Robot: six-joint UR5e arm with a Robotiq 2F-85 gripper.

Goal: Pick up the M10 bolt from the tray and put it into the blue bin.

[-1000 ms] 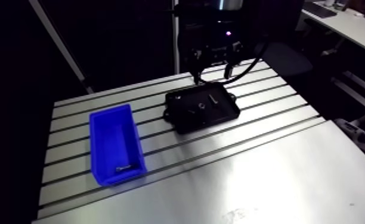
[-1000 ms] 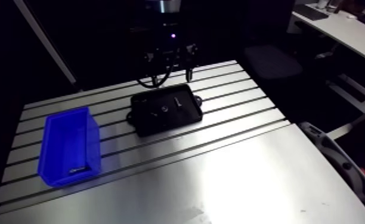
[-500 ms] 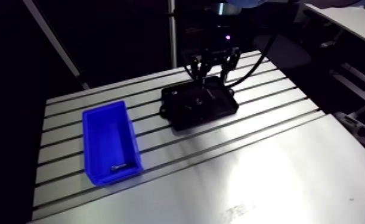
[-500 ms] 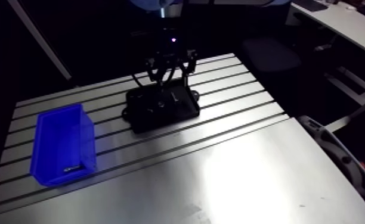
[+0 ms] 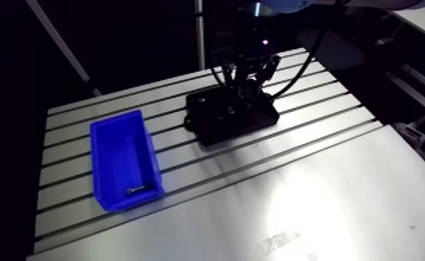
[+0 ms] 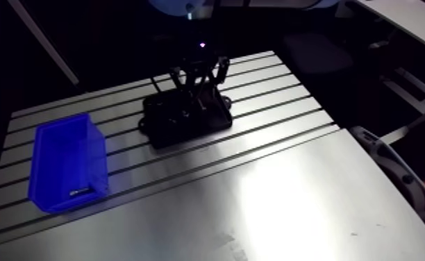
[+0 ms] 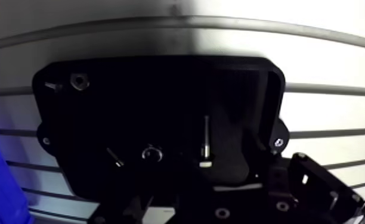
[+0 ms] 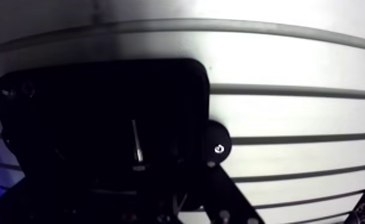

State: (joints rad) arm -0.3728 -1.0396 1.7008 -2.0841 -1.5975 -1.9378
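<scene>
My end effector hangs low over the black tray, fingers spread, with nothing between them. Just ahead lies the long bolt, flat in the tray. I think that is the M10 one. So the pick is not done yet, and the drop is left too. The small bits beside it are hard to name. Farther off, the blue bin sits on the table. A small pale thing inside it is too tiny to tell.

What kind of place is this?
Probably a robotics lab or test bench: a slotted aluminium table, a black tray of small fasteners, and a blue bin.
</scene>
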